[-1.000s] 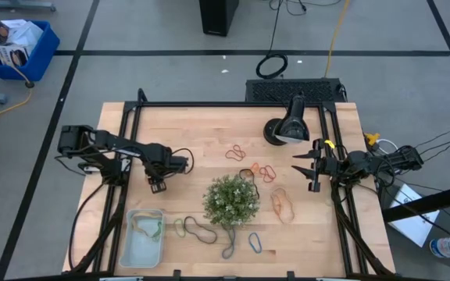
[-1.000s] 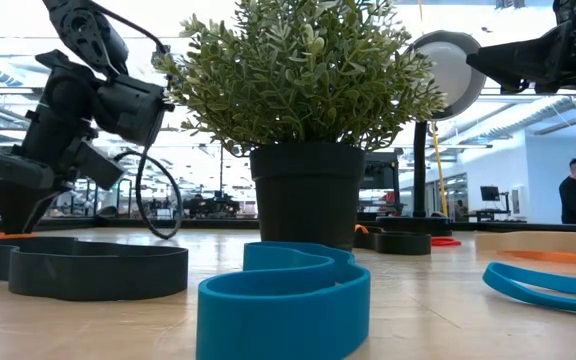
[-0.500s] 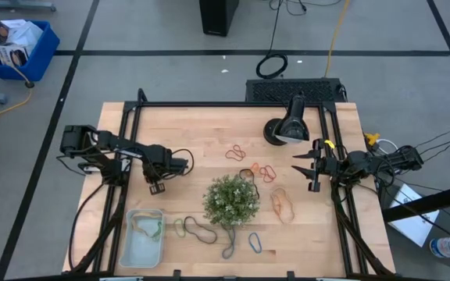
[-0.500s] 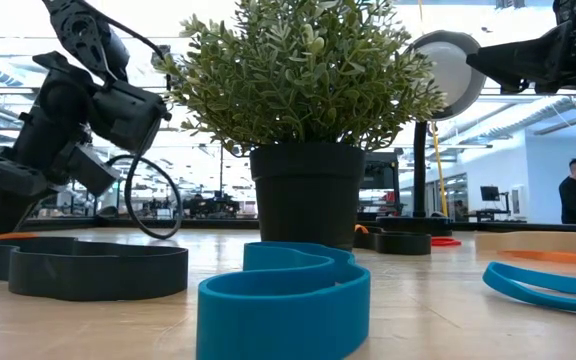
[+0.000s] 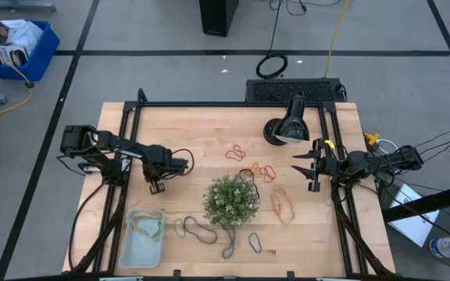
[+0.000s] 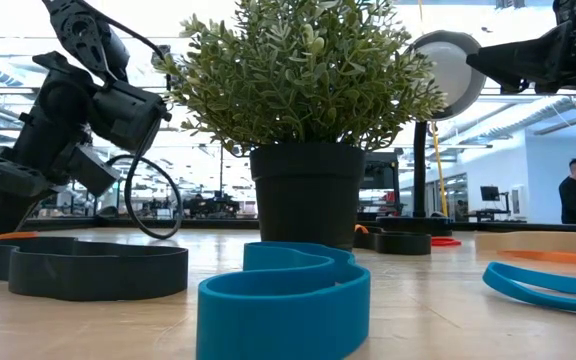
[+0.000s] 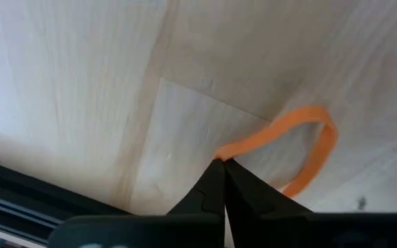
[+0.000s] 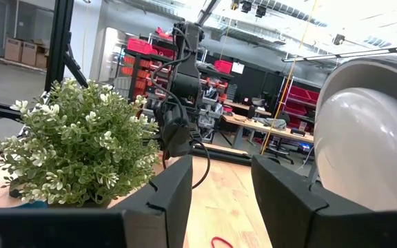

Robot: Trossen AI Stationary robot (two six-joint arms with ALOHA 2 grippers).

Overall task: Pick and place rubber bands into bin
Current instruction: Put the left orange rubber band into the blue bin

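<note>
Since a second earlier: left gripper (image 7: 224, 165) snapped closed, pinching an orange rubber band (image 7: 302, 148) on the bench (image 5: 201, 133). Pale bin (image 5: 144, 235) just beside it held few bands; most lay beyond, around the plant (image 5: 230, 200). Right gripper (image 5: 308, 168) idle, spread.

Left end effector (image 7: 222, 165) pinched closed, low over the table — right end effector (image 5: 306, 166) waits with fingers apart.

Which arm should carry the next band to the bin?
Left. Its gripper is shut on an orange band, and the bin is on its side. The right gripper is open and far from the bin.
</note>
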